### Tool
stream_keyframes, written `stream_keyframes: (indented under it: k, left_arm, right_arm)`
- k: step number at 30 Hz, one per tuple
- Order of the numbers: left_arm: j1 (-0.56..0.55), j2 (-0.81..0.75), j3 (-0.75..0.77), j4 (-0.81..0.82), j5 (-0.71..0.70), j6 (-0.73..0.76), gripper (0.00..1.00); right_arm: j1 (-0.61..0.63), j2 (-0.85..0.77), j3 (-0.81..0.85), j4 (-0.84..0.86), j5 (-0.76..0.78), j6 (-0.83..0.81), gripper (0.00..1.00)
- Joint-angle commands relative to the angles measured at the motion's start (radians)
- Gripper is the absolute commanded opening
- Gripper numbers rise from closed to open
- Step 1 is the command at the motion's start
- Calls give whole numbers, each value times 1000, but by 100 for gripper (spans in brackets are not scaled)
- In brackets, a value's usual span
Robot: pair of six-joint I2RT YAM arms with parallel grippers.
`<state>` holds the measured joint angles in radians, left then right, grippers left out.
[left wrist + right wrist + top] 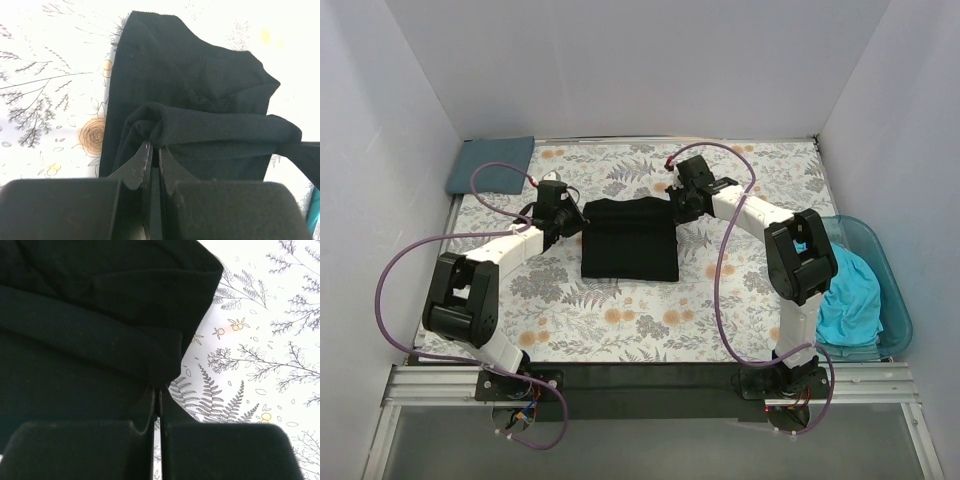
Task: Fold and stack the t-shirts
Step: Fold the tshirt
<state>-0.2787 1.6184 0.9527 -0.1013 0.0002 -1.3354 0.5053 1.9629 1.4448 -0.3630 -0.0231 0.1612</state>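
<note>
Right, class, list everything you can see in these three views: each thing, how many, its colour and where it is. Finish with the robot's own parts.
black t-shirt: 1, black, partly folded, middle of the table
blue-grey t-shirt: 1, slate blue-grey, folded, far left corner
turquoise t-shirt: 1, bright turquoise, bunched in the tub
tub: 1, translucent teal, right edge of the table
table cloth: 1, white with floral print, covering the table
cables: 2, purple, looping along the arms
arms: 2, white and black, bases at the near edge
left hand: 1, black, shut on the black t-shirt's far left corner
right hand: 1, black, shut on its far right corner
</note>
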Motion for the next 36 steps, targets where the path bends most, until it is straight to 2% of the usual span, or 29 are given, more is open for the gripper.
stream_keyframes:
  k: [1,9,25,29,32,33,36]
  left_arm:
    - [21,-69,-35,-5,-134,-22,0]
    - [26,-22,-77,-5,-155,-93,0]
    - [26,90,15,29,-112,-31,1]
    - [26,103,31,32,-109,-18,16]
    - [26,65,32,31,-101,-11,32]
    - [24,34,32,29,-101,-1,41]
    - [15,-43,37,12,-92,25,61]
  right_arm:
    - [-25,-61,48,-17,42,-23,1]
    - [-25,-19,80,-13,31,-43,1]
    - [-30,40,32,-13,112,3,1]
    - [-30,47,40,-13,106,9,12]
    - [-30,18,46,-13,106,18,21]
    - [-30,-7,48,-13,104,20,25]
    - [-28,-53,55,-13,77,17,32]
